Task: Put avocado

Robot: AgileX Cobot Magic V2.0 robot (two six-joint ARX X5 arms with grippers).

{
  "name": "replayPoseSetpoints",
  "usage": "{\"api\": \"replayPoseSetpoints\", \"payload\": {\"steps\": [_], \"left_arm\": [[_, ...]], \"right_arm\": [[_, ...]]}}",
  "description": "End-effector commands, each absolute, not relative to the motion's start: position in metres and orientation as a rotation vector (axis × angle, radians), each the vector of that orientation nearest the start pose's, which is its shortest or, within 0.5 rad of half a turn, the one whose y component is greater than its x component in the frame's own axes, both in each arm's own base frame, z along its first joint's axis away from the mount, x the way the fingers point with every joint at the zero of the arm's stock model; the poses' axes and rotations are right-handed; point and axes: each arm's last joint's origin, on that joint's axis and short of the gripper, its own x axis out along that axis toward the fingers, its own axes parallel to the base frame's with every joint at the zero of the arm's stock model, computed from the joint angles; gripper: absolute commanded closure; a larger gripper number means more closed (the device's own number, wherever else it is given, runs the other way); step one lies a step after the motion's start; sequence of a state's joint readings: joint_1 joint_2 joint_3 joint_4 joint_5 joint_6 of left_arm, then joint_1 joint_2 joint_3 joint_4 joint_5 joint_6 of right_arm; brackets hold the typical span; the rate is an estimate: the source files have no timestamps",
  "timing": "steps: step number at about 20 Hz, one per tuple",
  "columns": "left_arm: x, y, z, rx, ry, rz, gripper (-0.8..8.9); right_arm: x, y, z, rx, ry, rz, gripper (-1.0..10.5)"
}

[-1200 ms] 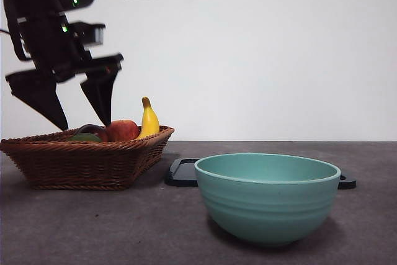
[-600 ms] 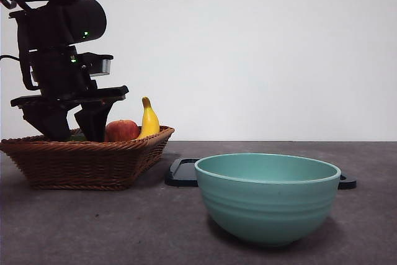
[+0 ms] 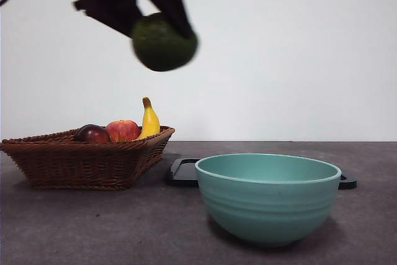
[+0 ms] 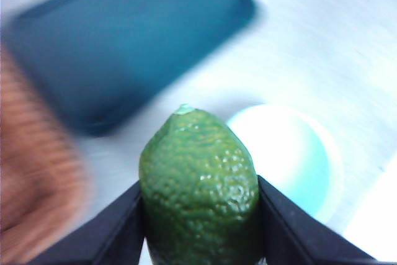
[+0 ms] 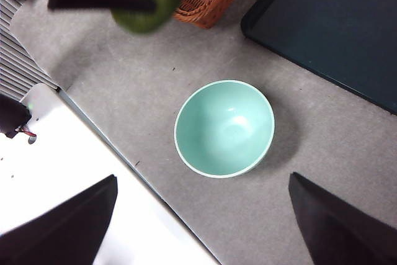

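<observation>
Starting on the left of the front view, there's a wicker basket (image 3: 87, 162) sitting on the grey worktop (image 3: 93, 228), with a dark red-purple fruit (image 3: 92, 133), a red apple (image 3: 123, 130) and a banana (image 3: 148, 120) standing up inside it. High above the basket's right side the left pincer (image 3: 155, 20) hangs in the air, clamped on the avocado (image 3: 164, 43), one jaw on each side of it. The left wrist view shows the avocado's bumpy green skin squeezed between both jaws. Next along, a flat dark tray (image 3: 183, 172) lies behind the teal bowl (image 3: 268, 197), which stands empty on the worktop, lower and to the right of the avocado. The right pincer (image 5: 201, 228) looks down on the bowl from high up, jaws wide apart and holding nothing.
</observation>
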State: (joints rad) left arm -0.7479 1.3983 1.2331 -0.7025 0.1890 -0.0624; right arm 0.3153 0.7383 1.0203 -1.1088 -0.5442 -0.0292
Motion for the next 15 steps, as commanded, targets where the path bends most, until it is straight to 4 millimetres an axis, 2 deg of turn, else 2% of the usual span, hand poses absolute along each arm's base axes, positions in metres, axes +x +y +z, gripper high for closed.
{"api": "replayPoseSetpoints", "payload": {"steps": [1, 9, 15], "left_arm": [[0.206, -0.227, 0.3, 0.231, 0.884, -0.918, 6.64], [0.197, -0.289, 0.243, 0.331, 0.957, -1.029, 6.64], [0.204, -0.309, 0.199, 0.413, 1.014, -1.007, 6.64]], "right_arm": [[0.097, 0.048, 0.345, 0.064, 0.807, 0.827, 5.0], [0.097, 0.048, 0.345, 0.064, 0.806, 0.827, 5.0], [0.096, 0.048, 0.345, 0.065, 0.81, 0.827, 5.0]]}}
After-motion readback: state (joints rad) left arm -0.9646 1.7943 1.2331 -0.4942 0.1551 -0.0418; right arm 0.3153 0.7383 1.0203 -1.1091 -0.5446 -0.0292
